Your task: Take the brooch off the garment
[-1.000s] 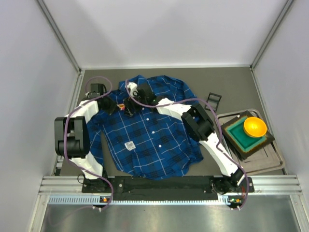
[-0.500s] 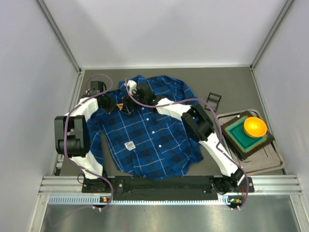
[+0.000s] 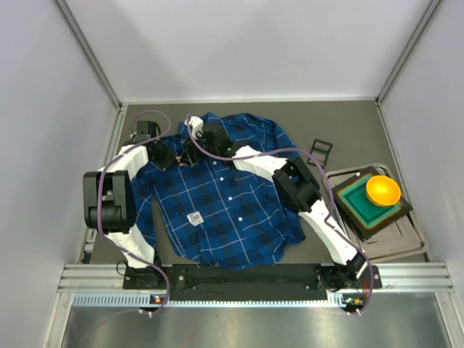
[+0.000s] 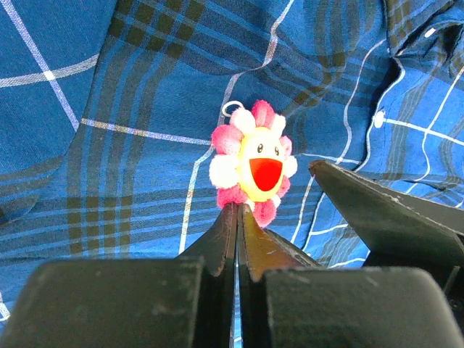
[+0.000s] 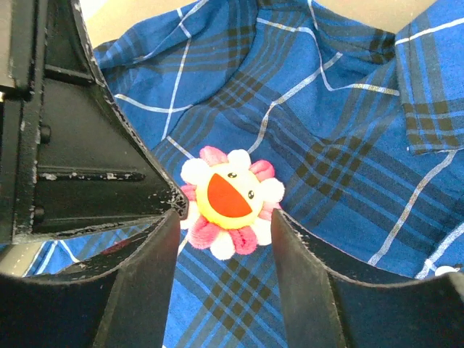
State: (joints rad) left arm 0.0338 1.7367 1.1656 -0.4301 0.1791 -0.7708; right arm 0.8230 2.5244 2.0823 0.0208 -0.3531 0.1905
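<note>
The brooch (image 4: pixel 255 170) is a small flower with pink and white petals and a yellow smiling face, pinned on the blue plaid garment (image 3: pixel 225 203) near its collar. In the top view both grippers partly hide it. My left gripper (image 4: pixel 238 209) is shut, its tips touching the brooch's lower petal against the cloth. My right gripper (image 5: pixel 225 217) is open, one finger on each side of the brooch (image 5: pixel 228 196). The left gripper's black tips touch the brooch's lower edge. From above, the left gripper (image 3: pixel 176 158) and right gripper (image 3: pixel 191 154) meet at the shirt's upper left.
An orange bowl (image 3: pixel 382 190) sits on a green tray (image 3: pixel 355 205) over a grey tray (image 3: pixel 406 243) at the right. A small black frame (image 3: pixel 321 150) lies right of the shirt. A white printed tag (image 3: pixel 194 217) lies on the shirt front.
The right gripper has shifted slightly up and left over the collar area. The left arm has barely moved.
</note>
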